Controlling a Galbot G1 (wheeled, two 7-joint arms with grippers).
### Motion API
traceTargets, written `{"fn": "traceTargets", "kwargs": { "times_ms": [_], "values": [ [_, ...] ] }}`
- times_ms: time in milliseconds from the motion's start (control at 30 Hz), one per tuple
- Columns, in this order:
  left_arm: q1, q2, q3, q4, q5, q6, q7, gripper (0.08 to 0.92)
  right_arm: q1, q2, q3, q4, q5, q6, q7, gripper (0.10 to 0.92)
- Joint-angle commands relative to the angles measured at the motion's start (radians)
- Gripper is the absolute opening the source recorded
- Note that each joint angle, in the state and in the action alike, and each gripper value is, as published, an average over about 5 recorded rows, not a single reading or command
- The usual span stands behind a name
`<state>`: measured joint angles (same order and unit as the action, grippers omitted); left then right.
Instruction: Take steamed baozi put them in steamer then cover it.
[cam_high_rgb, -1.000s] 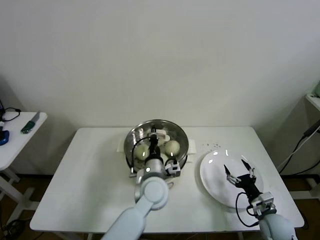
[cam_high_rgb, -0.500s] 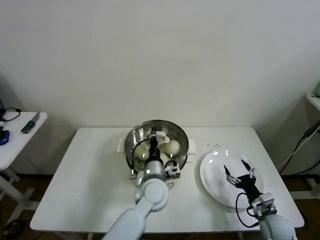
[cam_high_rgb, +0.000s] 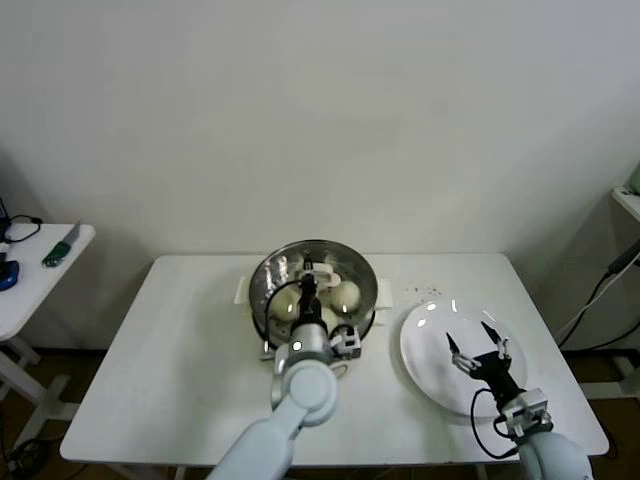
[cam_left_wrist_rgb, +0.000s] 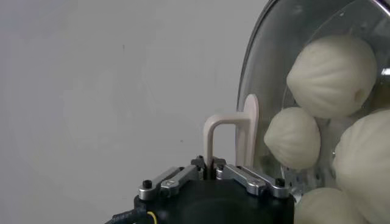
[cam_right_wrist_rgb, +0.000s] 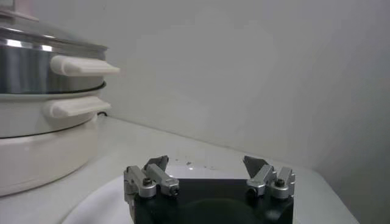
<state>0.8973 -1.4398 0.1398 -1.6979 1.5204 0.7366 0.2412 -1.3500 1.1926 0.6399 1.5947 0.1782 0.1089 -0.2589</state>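
Our left pincer (cam_left_wrist_rgb: 211, 172) is pressed together on the cream loop handle (cam_left_wrist_rgb: 230, 139) of a clear glass lid (cam_left_wrist_rgb: 268, 36), over the round shiny steel steamer (cam_high_rgb: 314, 287) mid-worktop (cam_high_rgb: 180, 350). 4 cream-white baozi (cam_left_wrist_rgb: 332, 74) sit inside. Our right pincer (cam_high_rgb: 478, 349) hovers spread above the flat white plate (cam_high_rgb: 425, 345).

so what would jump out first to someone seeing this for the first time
The round shiny steel steamer at the middle back of the white table, with cream-white baozi showing through its clear glass lid. The left gripper is shut on the lid's white handle. To the right, the open right gripper hovers over a flat white plate.
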Motion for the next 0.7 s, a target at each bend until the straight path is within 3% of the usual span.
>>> {"fn": "traceTargets", "kwargs": {
  "times_ms": [33, 267, 500, 700],
  "values": [
    [0.003, 0.001, 0.001, -0.002, -0.004, 0.049, 0.004, 0.146, 0.0, 0.004, 0.001, 0.001, -0.002, 0.001, -0.003, 0.823],
    [-0.006, 0.047, 0.003, -0.064, -0.048, 0.049, 0.054, 0.174, 0.0, -0.001, 0.002, 0.0, -0.002, 0.0, -0.006, 0.823],
    [0.013, 0.116, -0.007, -0.205, -0.137, 0.049, 0.053, 0.368, 0.003, -0.001, 0.002, -0.002, 0.0, -0.008, -0.006, 0.823],
    [0.099, 0.166, -0.02, -0.333, -0.221, 0.049, 0.055, 0.541, 0.008, -0.004, 0.002, 0.005, -0.004, -0.045, -0.002, 0.823]
  ]
}}
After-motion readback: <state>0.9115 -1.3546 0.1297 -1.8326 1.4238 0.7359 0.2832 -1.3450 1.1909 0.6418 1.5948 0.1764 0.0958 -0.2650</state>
